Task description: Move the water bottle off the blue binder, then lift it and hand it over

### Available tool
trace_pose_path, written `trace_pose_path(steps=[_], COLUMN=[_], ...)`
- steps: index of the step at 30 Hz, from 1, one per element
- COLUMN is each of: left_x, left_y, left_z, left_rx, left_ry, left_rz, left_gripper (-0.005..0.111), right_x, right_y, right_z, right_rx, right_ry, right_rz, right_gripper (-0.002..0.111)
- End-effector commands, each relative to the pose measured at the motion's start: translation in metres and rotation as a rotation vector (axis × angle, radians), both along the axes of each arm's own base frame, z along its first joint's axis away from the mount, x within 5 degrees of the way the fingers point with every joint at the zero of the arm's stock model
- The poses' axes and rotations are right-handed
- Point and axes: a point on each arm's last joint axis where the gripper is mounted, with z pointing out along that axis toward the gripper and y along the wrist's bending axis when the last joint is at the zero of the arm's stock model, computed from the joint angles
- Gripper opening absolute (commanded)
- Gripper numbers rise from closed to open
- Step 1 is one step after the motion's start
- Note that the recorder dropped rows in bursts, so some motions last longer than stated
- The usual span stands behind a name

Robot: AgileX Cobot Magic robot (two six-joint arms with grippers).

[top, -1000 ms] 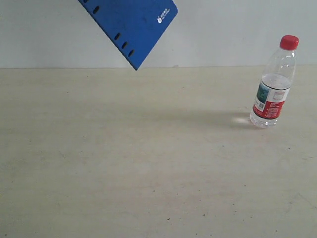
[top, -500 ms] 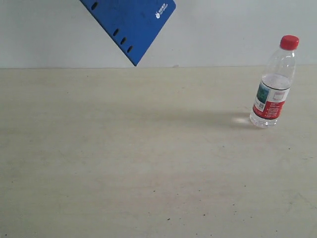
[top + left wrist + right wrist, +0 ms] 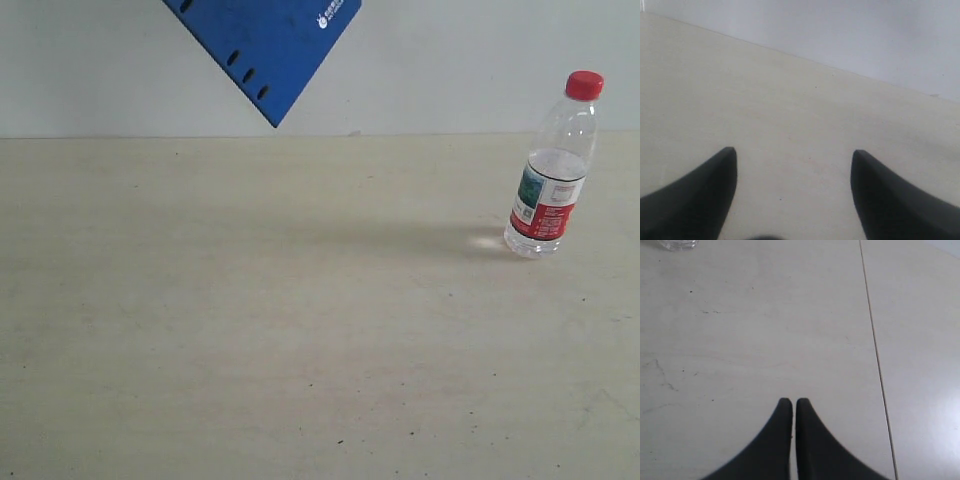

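Left tool (image 3: 793, 150): spread wide, empty, over bare worktop (image 3: 300, 330).
Right tool (image 3: 793, 400): pressed closed, empty, apart from water bottle (image 3: 553, 170).
Worktop: pale beige, matte, speckled; thin seam (image 3: 875, 350).
Water bottle: upright on worktop, red cap on.
Blue binder (image 3: 270, 40): tilted in air, higher than water bottle, well apart.
Wall (image 3: 480, 60): plain grey-white, behind water bottle.

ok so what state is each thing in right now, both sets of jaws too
small clear plastic water bottle with red cap: upright on the table, capped, partly filled
flat bright blue binder: tilted, up off the table, upper part out of frame
left gripper: jaws open, empty
right gripper: jaws shut, empty
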Motion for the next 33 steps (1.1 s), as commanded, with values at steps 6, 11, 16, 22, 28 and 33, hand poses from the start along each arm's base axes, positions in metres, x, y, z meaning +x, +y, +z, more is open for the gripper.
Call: trace_pose_path(steps=[6,11,16,22,28,33], left_x=[-0.001,-0.001,-0.001,-0.001,-0.001,-0.001], left_y=[0.010,0.009,0.009,0.009,0.009,0.009], left_z=[0.002,0.002,0.002,0.002,0.002,0.002], left_rx=[0.424,0.414,0.415,0.415,0.415,0.415], left_ry=[0.033,0.030,0.028,0.028,0.028,0.028], left_rz=[0.002,0.002,0.002,0.002,0.002,0.002], left_gripper=[0.062,0.062,0.062,0.062,0.062,0.062], right_x=[-0.005,-0.028,-0.050,-0.069,-0.086,-0.086], right_y=[0.000,0.001,0.004,0.010,0.013,0.015], right_z=[0.006,0.013,0.011,0.011,0.037,0.048], right_rx=[0.003,0.113,0.284,0.420,0.511,0.413], right_ry=[-0.094,-0.252,-0.317,-0.407,-0.671,-0.830], right_rz=[0.038,0.074,0.091,0.158,0.271,0.375], right_gripper=[0.000,0.000,0.000,0.000,0.000,0.000])
